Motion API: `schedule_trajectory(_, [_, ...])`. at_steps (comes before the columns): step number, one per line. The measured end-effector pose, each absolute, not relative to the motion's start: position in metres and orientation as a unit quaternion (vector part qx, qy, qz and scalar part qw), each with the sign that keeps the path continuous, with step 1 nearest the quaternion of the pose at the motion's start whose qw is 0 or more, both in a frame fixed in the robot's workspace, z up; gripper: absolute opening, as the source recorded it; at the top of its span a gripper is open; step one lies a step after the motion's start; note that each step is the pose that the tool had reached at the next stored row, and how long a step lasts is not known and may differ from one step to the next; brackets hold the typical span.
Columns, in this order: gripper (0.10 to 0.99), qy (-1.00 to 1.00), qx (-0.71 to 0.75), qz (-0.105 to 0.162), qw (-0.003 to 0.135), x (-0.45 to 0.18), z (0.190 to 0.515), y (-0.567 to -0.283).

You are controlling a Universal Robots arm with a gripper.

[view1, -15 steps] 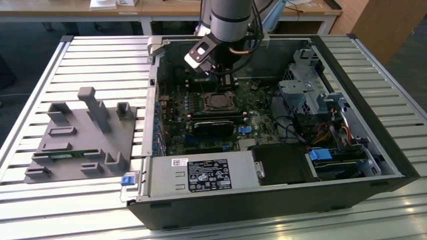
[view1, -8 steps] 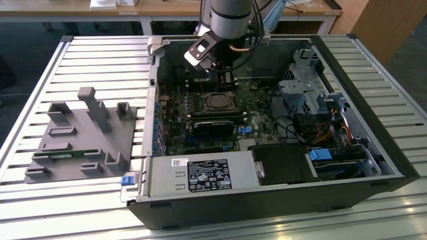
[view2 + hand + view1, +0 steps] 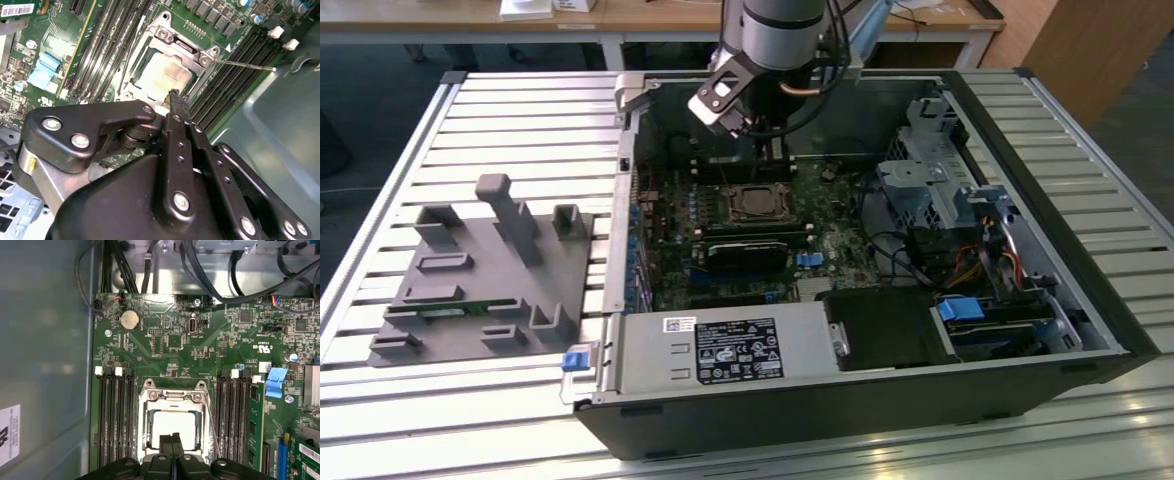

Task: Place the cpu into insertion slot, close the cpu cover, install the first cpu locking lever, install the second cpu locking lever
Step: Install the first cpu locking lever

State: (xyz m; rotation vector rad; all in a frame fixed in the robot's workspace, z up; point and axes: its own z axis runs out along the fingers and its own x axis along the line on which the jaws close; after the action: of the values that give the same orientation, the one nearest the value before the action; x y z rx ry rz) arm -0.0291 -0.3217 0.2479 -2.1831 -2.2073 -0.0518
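In the exterior view, one black gripper [image 3: 778,172], its two fingers [image 3: 166,445] clenched on nothing, hangs at 12 o'clock of one silver-grey square cpu [image 3: 758,203] inside one silvery metal cpu cover [image 3: 145,415].

This looks like a robotics lab or test workshop: an opened computer case [image 3: 854,415] lies on a slatted aluminium worktop [image 3: 520,130] beside a grey moulded parts fixture [image 3: 467,290], a robot arm [image 3: 787,25] stands over it, and wooden desks [image 3: 654,18] line the dark floor [image 3: 380,70] behind.

Bright, even light; the cpu [image 3: 167,75] glares white.
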Motion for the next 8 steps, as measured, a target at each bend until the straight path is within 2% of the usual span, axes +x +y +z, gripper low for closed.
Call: schedule_trajectory(8, [0.106, -0.724, -0.689, -0.015, 0.018, -0.0291, 0.2495, -0.3217])
